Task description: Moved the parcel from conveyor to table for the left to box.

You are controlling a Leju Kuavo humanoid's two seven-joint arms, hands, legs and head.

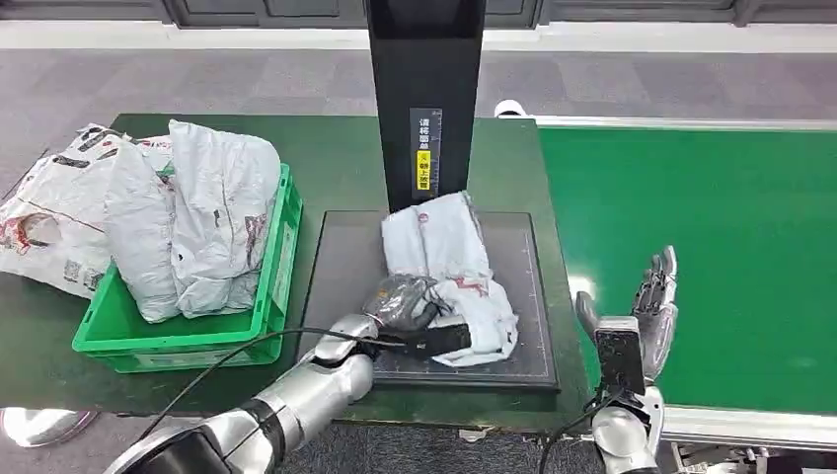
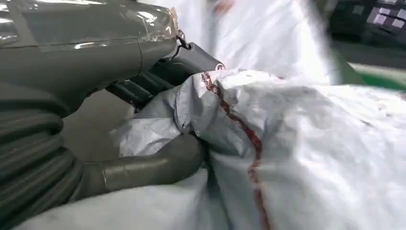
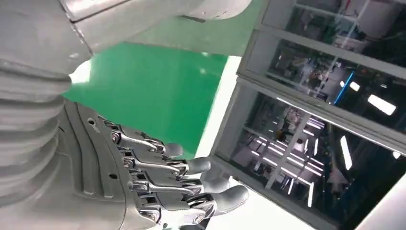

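Left hand (image 1: pixel 400 301) grips the near end of the grey parcel (image 1: pixel 449 272); in the left wrist view the thumb (image 2: pixel 148 165) and the darker fingers (image 2: pixel 139 86) pinch a crumpled fold of its film. The parcel lies on the dark pad (image 1: pixel 341 267) in the middle of the desk (image 1: pixel 336 158), just in front of the black post (image 1: pixel 426 89). Right hand (image 1: pixel 651 311) is over the green conveyor (image 1: pixel 711 227), holding nothing, with fingers spread and pointing up. To the left stands the green box (image 1: pixel 178 341), already piled with grey bags (image 1: pixel 197 222).

To do this step well, I think the left hand should hold more than thin film, because a loose fold can slip or tear. It should lift the parcel above the box wall before moving left, then release it on top of the pile, not on the rim.
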